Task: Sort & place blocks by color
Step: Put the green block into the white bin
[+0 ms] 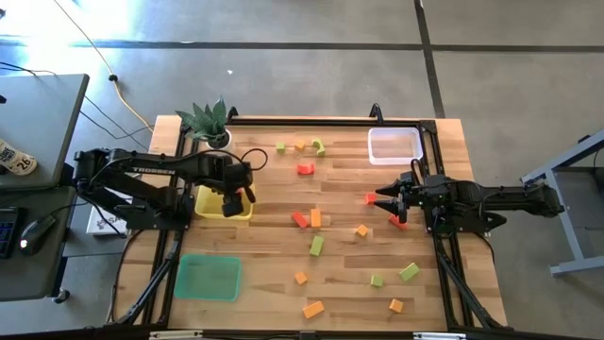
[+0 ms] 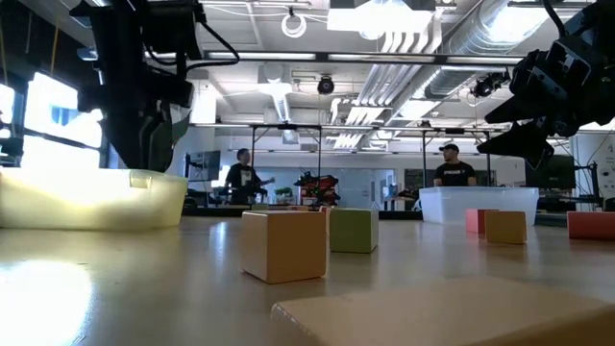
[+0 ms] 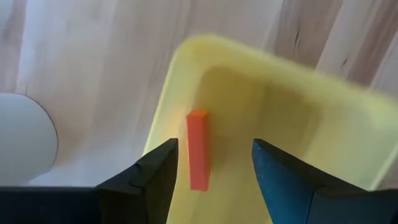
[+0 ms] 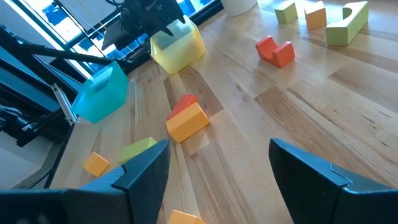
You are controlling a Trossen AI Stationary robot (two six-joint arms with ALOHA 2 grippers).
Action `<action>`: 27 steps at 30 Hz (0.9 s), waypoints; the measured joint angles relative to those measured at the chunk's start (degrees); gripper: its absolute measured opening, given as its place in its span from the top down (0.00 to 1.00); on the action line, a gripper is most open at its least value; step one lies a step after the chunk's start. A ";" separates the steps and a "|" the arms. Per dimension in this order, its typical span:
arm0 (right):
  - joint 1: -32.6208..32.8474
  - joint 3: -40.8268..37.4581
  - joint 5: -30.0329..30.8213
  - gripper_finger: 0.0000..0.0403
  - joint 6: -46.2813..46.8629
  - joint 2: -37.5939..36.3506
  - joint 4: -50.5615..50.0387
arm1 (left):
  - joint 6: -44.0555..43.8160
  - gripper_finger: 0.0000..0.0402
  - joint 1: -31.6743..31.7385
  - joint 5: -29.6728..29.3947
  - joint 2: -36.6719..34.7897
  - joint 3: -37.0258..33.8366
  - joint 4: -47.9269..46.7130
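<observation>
- My left gripper (image 3: 211,177) hangs over the shallow yellow plastic tray (image 1: 209,205) at the left side of the wooden table (image 1: 340,274). Its two dark fingers (image 3: 152,174) stand apart, with clear space on both sides of the brick below them.
- Between those fingers, in the left wrist view, a slim red oblong brick (image 3: 198,149) lies in the yellow tray near one corner. Neither finger touches it, so I hold nothing on this side.
- My right gripper (image 1: 389,202) sits over the right part of the table, in front of the clear plastic tray (image 1: 394,145). Its fingers (image 4: 140,168) are spread wide and carry nothing.
- A small red block (image 1: 370,198) lies just beside the right fingertips in the high view; I cannot tell whether they touch it.
- The other blocks are scattered loose on the wood: a red notched piece (image 4: 275,51) and a light green arch (image 4: 347,23) toward the far edge, an orange house-shaped block (image 4: 188,122) mid-table against a red one, and a light green brick (image 1: 316,246) closer in.
- More orange and green pieces lie along the near edge, among them an orange brick (image 1: 312,308).
- A translucent green tray (image 1: 208,278) sits at the near left corner with no block visible in it.
- White lettering runs along my left arm (image 1: 151,171); it looks like "TROSSEN", though I cannot read it with certainty.
</observation>
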 joint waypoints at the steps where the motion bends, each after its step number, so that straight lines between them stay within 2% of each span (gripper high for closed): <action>1: 0.00 0.00 -0.01 0.36 0.00 0.00 0.00 | -1.54 0.52 0.00 0.19 0.00 0.77 -0.02; 8: 0.00 0.00 0.00 0.36 0.00 0.00 0.00 | -9.27 0.51 -0.22 0.58 0.00 6.92 0.72; 12: 0.00 0.00 -0.01 0.36 1.00 0.00 0.00 | -13.20 0.51 -0.22 0.70 0.00 9.33 4.91; 19: -0.01 0.00 0.08 0.36 9.92 0.00 0.16 | -22.00 0.51 -0.48 2.66 0.00 10.54 15.17; 24: -0.02 0.00 0.26 0.36 14.74 -0.02 0.40 | -24.32 0.51 -1.04 4.35 0.00 10.54 22.59; 27: -0.02 0.00 2.89 0.36 18.49 -0.02 0.66 | -25.13 0.51 -1.63 4.37 0.00 10.54 26.33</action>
